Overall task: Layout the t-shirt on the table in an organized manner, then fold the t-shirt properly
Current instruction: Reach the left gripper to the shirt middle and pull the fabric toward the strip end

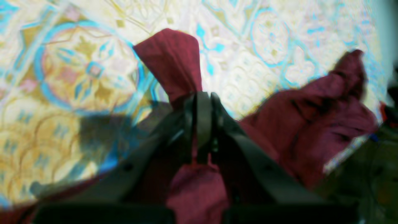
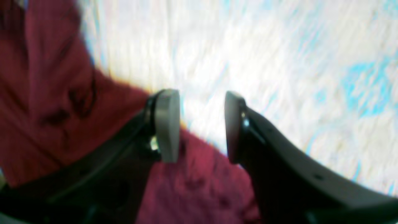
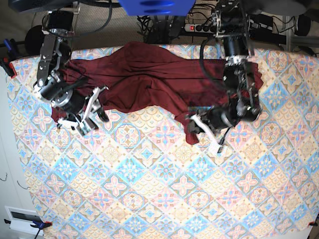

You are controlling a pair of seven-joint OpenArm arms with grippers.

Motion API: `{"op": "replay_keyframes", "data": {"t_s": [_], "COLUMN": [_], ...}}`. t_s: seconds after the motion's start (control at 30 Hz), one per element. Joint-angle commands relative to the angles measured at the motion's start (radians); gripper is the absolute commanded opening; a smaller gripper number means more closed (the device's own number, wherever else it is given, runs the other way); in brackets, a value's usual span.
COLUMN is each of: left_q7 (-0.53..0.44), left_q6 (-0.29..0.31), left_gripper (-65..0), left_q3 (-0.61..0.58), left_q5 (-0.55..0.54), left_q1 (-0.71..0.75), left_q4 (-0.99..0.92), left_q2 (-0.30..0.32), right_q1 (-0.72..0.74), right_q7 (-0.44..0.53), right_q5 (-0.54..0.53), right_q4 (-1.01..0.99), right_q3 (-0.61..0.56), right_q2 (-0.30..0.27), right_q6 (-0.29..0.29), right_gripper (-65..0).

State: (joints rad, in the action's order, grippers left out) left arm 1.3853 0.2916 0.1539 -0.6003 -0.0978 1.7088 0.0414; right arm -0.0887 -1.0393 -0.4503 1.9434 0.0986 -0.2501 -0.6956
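The dark maroon t-shirt [image 3: 142,74] lies crumpled along the far edge of the table [image 3: 164,199], which has a pastel tile pattern. My left gripper [image 1: 202,98] is shut on a fold of the shirt. A flap [image 1: 171,59] sticks up past the fingertips, and more cloth [image 1: 311,115] bunches to the right. In the base view this left gripper [image 3: 194,124] pinches the shirt's near right corner. My right gripper [image 2: 200,124] stands open over the shirt's edge [image 2: 46,93], with nothing between its pads [image 2: 168,124]. In the base view the right gripper [image 3: 92,117] hovers at the shirt's left end.
Cables and a power strip [image 3: 199,27] run behind the table's far edge. A red clamp [image 3: 7,64] holds the cloth at the left corner. A white box [image 3: 22,216] sits off the near left corner. The patterned cloth spreads wide in front of both arms.
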Motion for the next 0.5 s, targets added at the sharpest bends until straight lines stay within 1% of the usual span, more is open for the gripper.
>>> {"op": "replay_keyframes", "data": {"t_s": [0.0, 0.17, 0.27, 0.47], "left_q7": [-0.002, 0.011, 0.011, 0.011], "left_q6": [-0.001, -0.001, -0.001, -0.001], "left_gripper": [-65.0, -65.0, -65.0, -65.0], "left_q3": [0.023, 0.14, 0.195, 0.339], "left_q5": [-0.039, -0.174, -0.211, -0.32], "left_q1": [0.008, 0.131, 0.198, 0.309], "left_q4": [0.043, 0.158, 0.187, 0.231], "left_q2": [0.022, 0.119, 0.167, 0.217], "right_q1": [-0.006, -0.004, -0.004, -0.004], "right_q7": [-0.002, 0.0, -0.002, -0.003], "right_q5": [-0.003, -0.003, -0.003, -0.003], "right_q4": [0.014, 0.014, 0.014, 0.014], "right_q3": [0.005, 0.003, 0.002, 0.002], "right_q2": [-0.01, -0.01, -0.01, -0.007], "right_q6": [-0.003, -0.003, -0.003, -0.003], "right_gripper": [-42.2, -42.2, -42.2, -42.2]}}
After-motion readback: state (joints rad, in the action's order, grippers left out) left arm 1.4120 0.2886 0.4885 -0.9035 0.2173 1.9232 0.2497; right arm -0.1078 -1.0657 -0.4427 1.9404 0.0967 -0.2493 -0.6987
